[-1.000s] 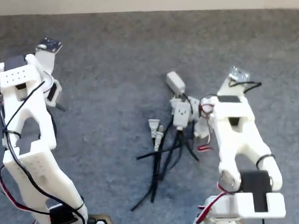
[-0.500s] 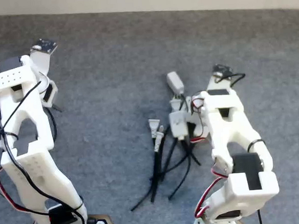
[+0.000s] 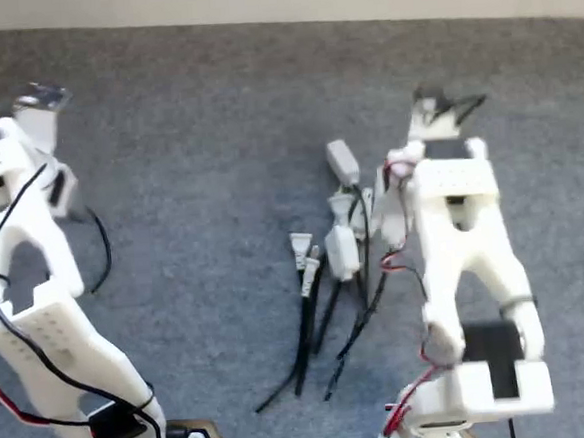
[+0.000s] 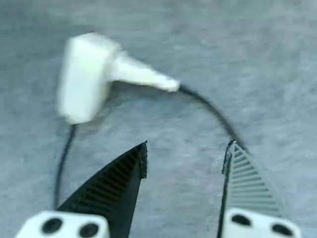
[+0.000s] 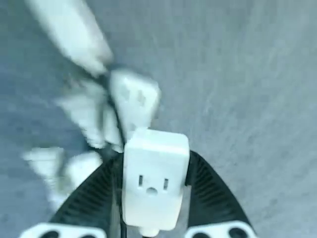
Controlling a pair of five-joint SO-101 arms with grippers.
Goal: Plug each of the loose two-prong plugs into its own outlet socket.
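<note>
My right gripper (image 5: 154, 168) is shut on a white outlet socket (image 5: 154, 191) whose slotted face shows between the black fingers. Just beyond it lie a second white socket (image 5: 134, 99), a white adapter block (image 5: 69, 34) and blurred white plugs (image 5: 81, 116). In the high view the adapter (image 3: 343, 160), a socket with a plug in it (image 3: 341, 244) and two loose two-prong plugs (image 3: 303, 255) lie in a cluster beside the right arm (image 3: 457, 217). My left gripper (image 4: 187, 148) hangs open over the carpet, short of a white plug body (image 4: 89, 77) with a black cord (image 4: 213, 111).
Black cords (image 3: 316, 343) fan out from the cluster toward the front edge. The left arm (image 3: 21, 218) stands at the far left with a black cable (image 3: 99, 248) looping beside it. Grey carpet (image 3: 197, 145) covers the table between the arms.
The right arm has swung toward the back and the cluster of sockets and cords has shifted slightly left. The left arm has moved toward the left edge.
</note>
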